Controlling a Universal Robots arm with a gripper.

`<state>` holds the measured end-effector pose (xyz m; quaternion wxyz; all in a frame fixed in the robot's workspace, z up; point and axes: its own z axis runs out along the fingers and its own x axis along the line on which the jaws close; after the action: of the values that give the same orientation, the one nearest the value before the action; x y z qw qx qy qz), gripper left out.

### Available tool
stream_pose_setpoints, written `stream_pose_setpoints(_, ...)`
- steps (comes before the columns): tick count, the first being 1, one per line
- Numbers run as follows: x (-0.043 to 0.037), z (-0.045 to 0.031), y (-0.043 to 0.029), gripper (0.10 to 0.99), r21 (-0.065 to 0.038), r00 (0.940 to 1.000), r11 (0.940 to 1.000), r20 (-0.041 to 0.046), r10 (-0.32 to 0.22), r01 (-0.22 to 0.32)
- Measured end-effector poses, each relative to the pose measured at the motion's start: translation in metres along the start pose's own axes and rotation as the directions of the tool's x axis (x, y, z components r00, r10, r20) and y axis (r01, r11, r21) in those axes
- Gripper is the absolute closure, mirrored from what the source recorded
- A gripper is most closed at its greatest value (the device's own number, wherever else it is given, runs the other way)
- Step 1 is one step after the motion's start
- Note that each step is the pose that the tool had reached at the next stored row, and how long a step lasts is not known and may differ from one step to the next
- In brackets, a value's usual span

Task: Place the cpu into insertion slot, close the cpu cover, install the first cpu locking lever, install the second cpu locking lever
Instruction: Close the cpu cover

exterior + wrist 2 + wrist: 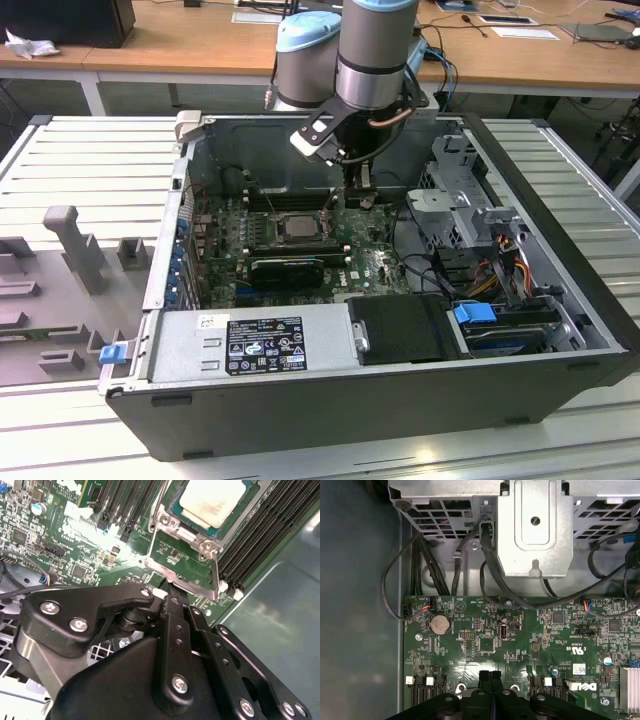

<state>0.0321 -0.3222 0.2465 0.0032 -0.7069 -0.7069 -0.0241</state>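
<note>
The cpu (212, 500), a pale square chip, lies in the insertion slot (175, 511) on the green motherboard; in the exterior view the cpu (298, 224) sits mid-board. The cpu cover (212, 582), a silvery frame with a large cut-out, stands tilted up from the slot's edge, with green board showing through it. My gripper (171, 596) is shut with nothing between its black fingers, its tip right at the cover's free edge. The fingers (484, 676) show pressed together over the board. A thin metal lever (159, 502) runs along the slot's side.
Black memory slots (260, 535) flank the socket. A metal drive cage (535, 530) and black cables (490, 575) lie beyond the board's edge, near a coin cell (440, 624). The case walls (165, 250) and power supply (250, 340) enclose the board.
</note>
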Motion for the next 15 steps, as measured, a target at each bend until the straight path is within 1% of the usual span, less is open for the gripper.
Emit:
stream_pose_setpoints(4,0.0,-0.0001,-0.0051,0.98,0.0,1.0,1.0,0.0,0.0,0.0)
stream_pose_setpoints(9,0.0,-0.0004,-0.0133,0.98,0.0,1.0,1.0,-0.0001,0.0,0.0)
stream_pose_setpoints(15,0.0,-0.0004,-0.0202,0.98,0.0,1.0,1.0,-0.0001,0.0,0.0)
